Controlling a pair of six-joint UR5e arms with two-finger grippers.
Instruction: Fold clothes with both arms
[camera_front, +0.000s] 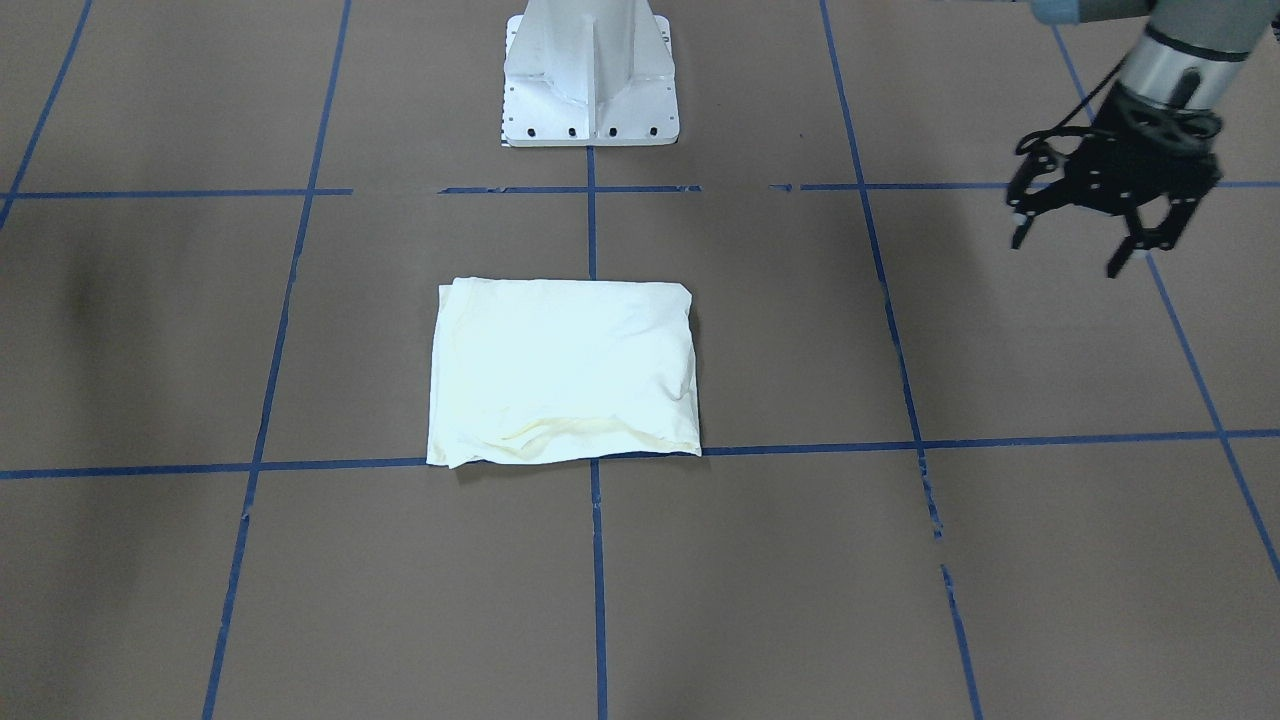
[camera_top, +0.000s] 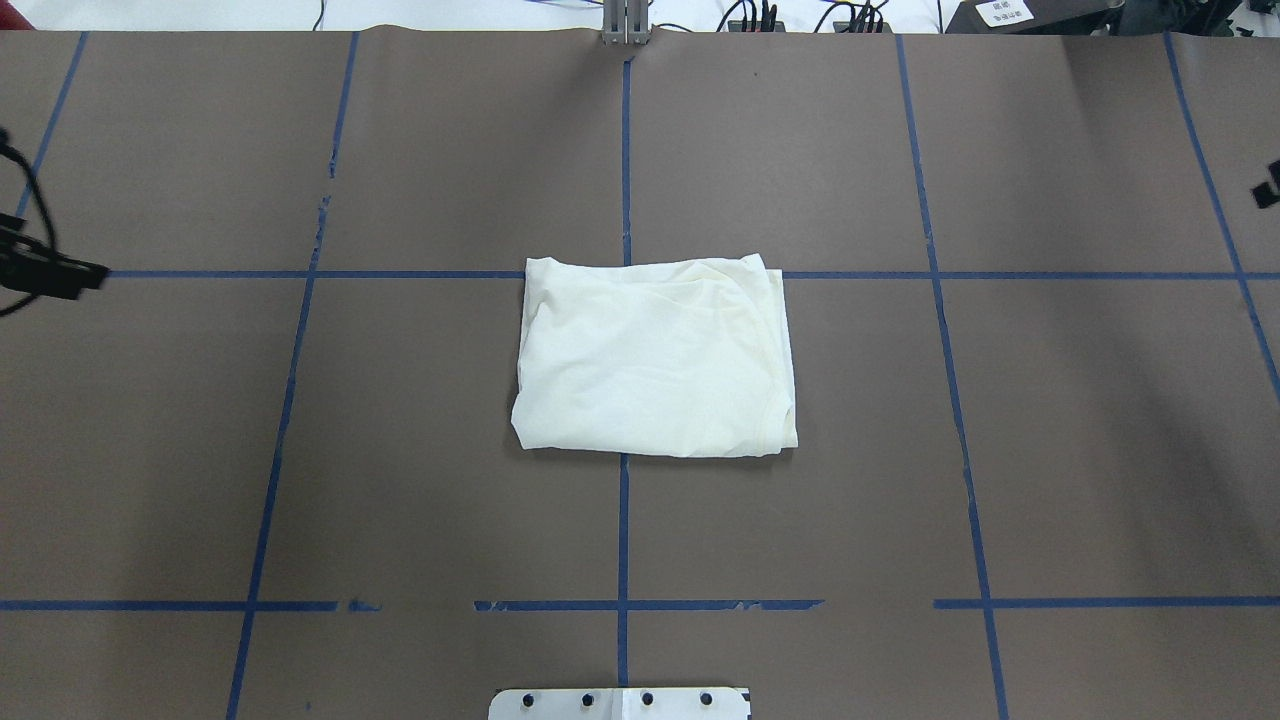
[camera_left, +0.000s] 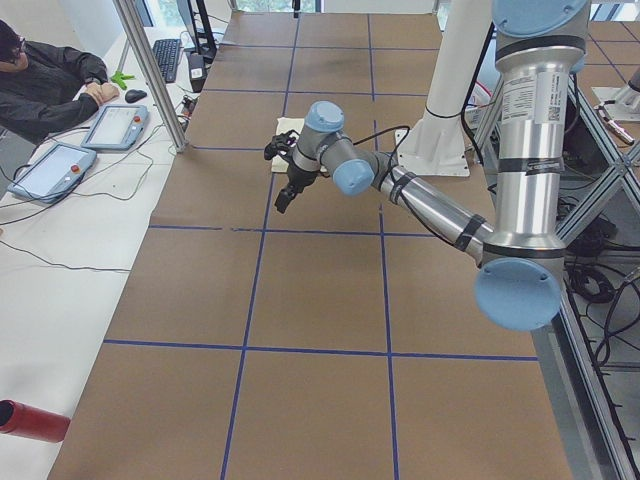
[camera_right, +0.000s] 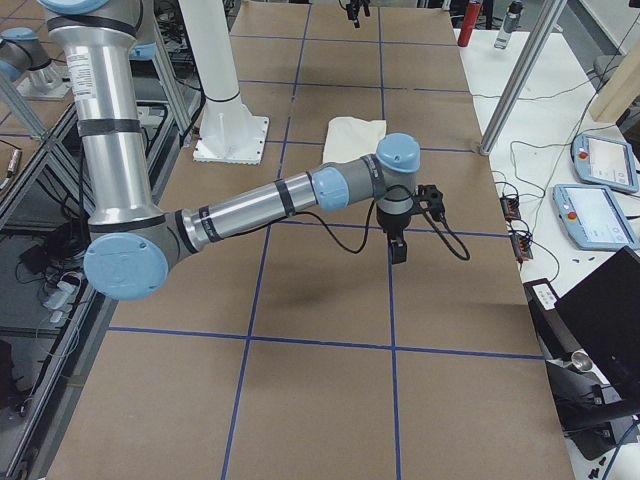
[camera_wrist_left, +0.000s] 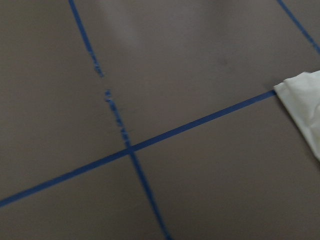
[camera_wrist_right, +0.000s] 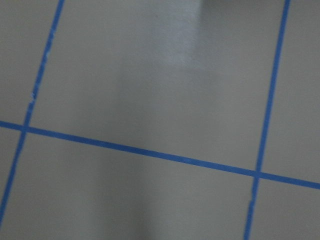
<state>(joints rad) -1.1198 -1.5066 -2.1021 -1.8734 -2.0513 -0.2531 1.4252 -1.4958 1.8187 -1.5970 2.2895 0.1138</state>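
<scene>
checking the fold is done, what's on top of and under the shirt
Nothing lies on the shirt; its top is plain cream cloth. It rests on the brown table, over blue tape lines. Inner layers are hidden.

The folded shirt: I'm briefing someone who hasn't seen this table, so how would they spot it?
On the brown table gridded with blue tape, look straight out from the white metal pedestal base. The cream-white folded cloth shirt lies there across the centre tape line, the only soft, rumpled thing on the surface.

Robotics lab: taped-grid table (camera_top: 450, 450), teach pendants (camera_right: 597, 215), operator desk (camera_left: 60, 250).
</scene>
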